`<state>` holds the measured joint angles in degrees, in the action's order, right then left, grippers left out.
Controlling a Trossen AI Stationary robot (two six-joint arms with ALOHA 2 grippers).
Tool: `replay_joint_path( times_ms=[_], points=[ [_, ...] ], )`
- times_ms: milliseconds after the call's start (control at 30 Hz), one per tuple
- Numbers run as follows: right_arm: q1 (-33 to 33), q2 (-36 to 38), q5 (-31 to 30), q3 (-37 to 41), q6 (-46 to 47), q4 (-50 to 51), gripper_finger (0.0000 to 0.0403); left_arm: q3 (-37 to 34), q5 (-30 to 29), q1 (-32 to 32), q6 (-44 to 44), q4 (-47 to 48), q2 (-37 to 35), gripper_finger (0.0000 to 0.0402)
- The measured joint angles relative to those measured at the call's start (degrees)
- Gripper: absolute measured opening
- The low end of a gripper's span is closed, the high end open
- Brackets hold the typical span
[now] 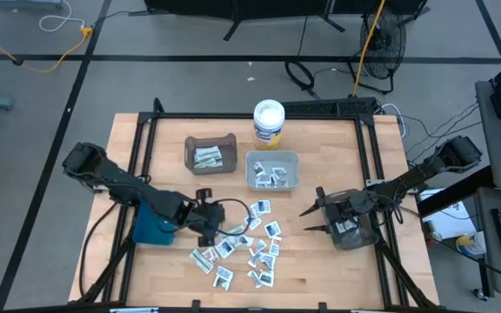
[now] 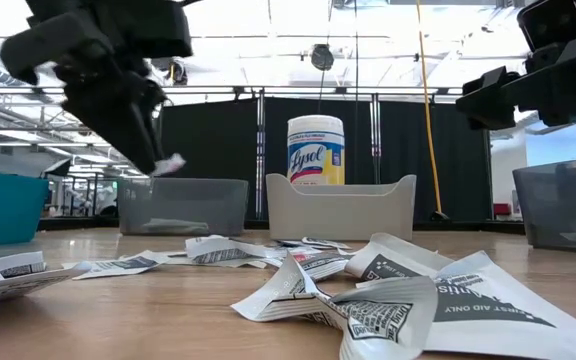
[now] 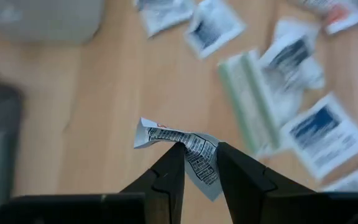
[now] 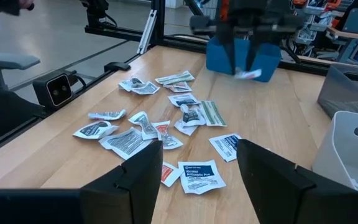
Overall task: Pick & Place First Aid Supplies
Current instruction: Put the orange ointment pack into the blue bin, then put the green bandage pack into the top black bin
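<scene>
We are seeing the left gripper (image 3: 199, 163) pinching a crumpled white printed packet (image 3: 188, 149) between nearly closed jaws, above the wooden desk (image 1: 146, 274) a little left of its middle; the right gripper (image 4: 197, 177) is hovering near the right edge, jaws apart and empty.

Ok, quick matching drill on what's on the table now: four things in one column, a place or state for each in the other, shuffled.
Things:
1. left gripper
2. right gripper
3. white tub
4. teal bin

Places or states:
a. at the table's far edge, behind the light grey bin
b. open, holding nothing, right of the loose packets
c. under the left arm, on the table's left side
d. shut on a crumpled packet, lifted off the table

Pairs: 1-d, 2-b, 3-a, 4-c
</scene>
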<state>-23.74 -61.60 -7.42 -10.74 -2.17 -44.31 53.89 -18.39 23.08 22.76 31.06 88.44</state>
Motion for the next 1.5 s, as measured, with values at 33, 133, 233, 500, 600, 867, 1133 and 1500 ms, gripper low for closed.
replay_joint_path(
  times_ms=[33, 133, 233, 500, 600, 867, 1133, 1500],
  points=[
    [0.01, 0.0, 0.0, 0.0, 0.0, 0.0, 0.0201, 0.0, -0.57, 0.37, 1.39, 2.75, -1.03, 0.0097],
    [0.0, 0.0, 0.0, 0.0, 0.0, 0.0, 0.0201, 0.0, -2.44, 1.66, 6.24, 9.85, -4.3, 0.0097],
    [-0.01, 0.01, -0.01, 0.0, 0.0, 0.0, 0.0201, 0.0, -3.5, 3.42, 11.23, 16.55, -7.19, 0.0097],
    [-0.01, 0.0, 0.0, 0.0, 0.0, -0.05, 0.0201, 0.0, -4.23, 9.59, 27.45, 32.15, -12.08, 0.0097],
    [-0.01, 0.0, 0.0, 0.0, 0.0, -0.02, 0.0201, 0.0, -3.83, 12.3, 33.95, 37.45, -12.55, 0.0097],
    [-0.01, 0.0, 0.0, 0.0, 0.0, -0.05, 0.0201, 0.0, 0.13, 18.81, 48.45, 48.33, -12.46, 0.0097],
    [-0.01, 0.01, 0.0, 0.0, 0.02, -0.18, 0.0201, 0.0, 0.45, 21.65, 52.39, 49.4, -12.44, 0.0097],
    [0.01, 0.0, 0.0, 0.0, 0.4, -0.26, 0.0201, 0.0, 1.94, 21.71, 58.17, 53.52, -12.44, 0.0162]
  ],
)
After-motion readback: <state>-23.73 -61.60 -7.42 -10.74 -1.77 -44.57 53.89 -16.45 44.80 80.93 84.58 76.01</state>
